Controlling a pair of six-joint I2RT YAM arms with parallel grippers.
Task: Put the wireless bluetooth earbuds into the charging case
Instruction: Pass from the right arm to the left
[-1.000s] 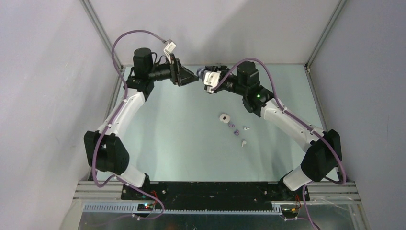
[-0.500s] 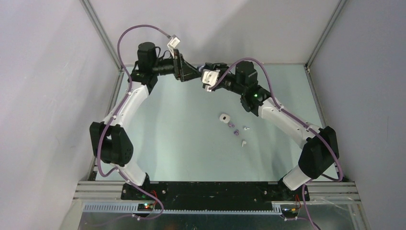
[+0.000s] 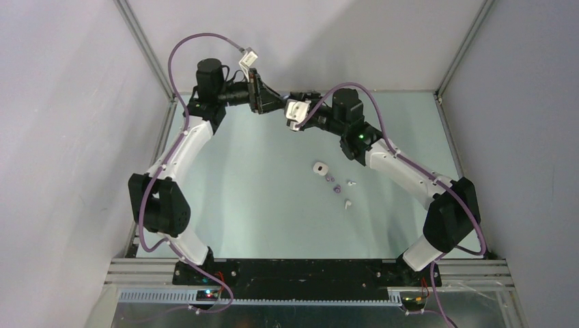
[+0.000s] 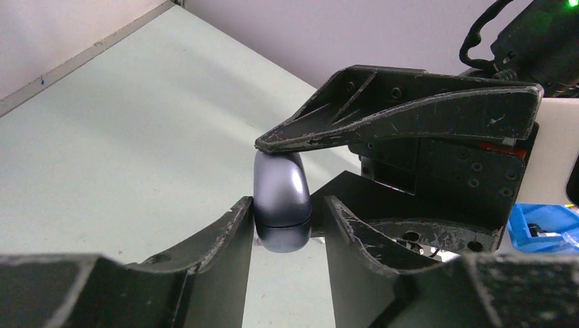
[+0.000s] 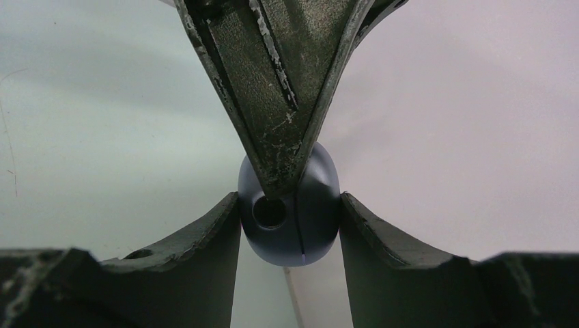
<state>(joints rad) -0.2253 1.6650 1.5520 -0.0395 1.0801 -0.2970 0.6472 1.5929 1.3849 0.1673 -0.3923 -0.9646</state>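
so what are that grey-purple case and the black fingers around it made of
The case looks like hard plastic, smooth satin and faintly metallic: soft highlight, crisp seam. The fingers look like matte black plastic, possibly printed; scuffed pale along their edges.

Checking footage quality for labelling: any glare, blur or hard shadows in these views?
Left wrist: white glare on the case, left fingers soft up close. Right wrist: case sharp, right fingers blurred at the bottom edge. Top: even light, faint shadows, earbuds too small for detail.
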